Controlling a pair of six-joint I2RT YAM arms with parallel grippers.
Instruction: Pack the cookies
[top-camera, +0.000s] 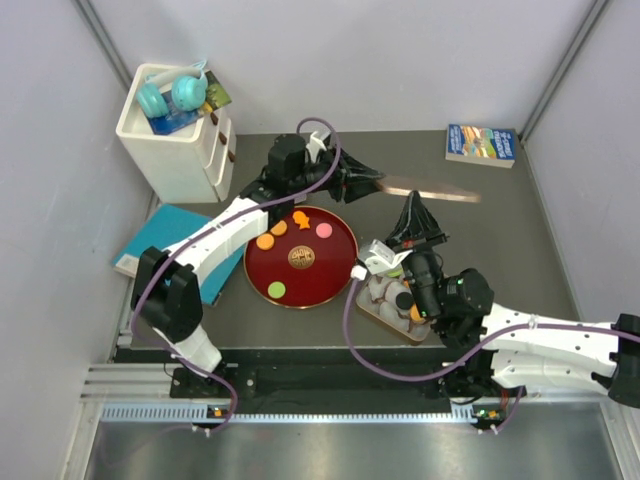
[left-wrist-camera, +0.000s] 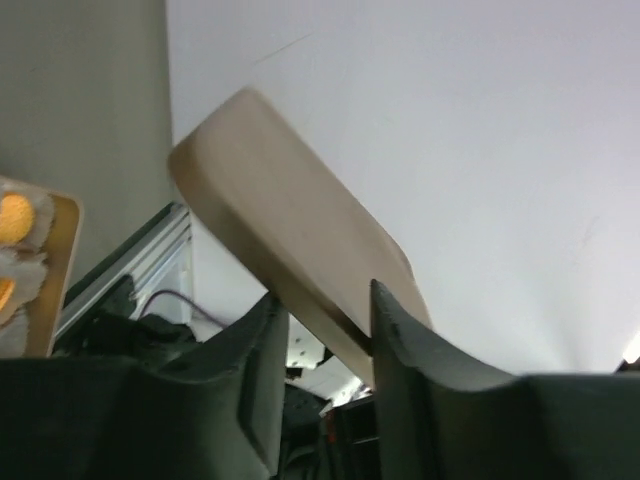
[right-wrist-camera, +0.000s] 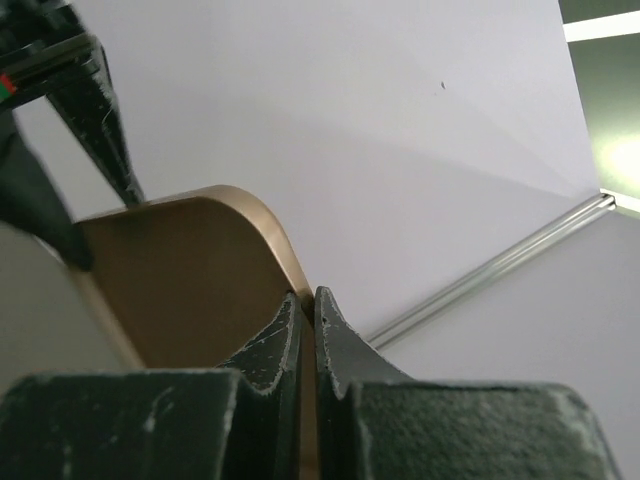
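Observation:
Several cookies lie on the dark-red plate (top-camera: 340, 262): orange ones (top-camera: 265, 241), a pink one (top-camera: 324, 230), a brown one (top-camera: 301, 257) and a green one (top-camera: 276, 290). A wooden box (top-camera: 420, 335) of white paper cups, some holding cookies, stands right of the plate. Its edge and an orange cookie (left-wrist-camera: 14, 218) show in the left wrist view. A flat wooden lid (top-camera: 440, 190) hangs in the air behind the box. My left gripper (top-camera: 375, 183) is closing on its left end (left-wrist-camera: 280, 220). My right gripper (top-camera: 413, 205) is shut on its near edge (right-wrist-camera: 180, 270), fingers (right-wrist-camera: 285, 335) pinching it.
A white storage box (top-camera: 175, 150) with blue and green items stands at the back left. A teal notebook (top-camera: 160, 235) lies under the left arm. A blue book (top-camera: 480, 143) lies at the back right. Grey walls close in the table on three sides.

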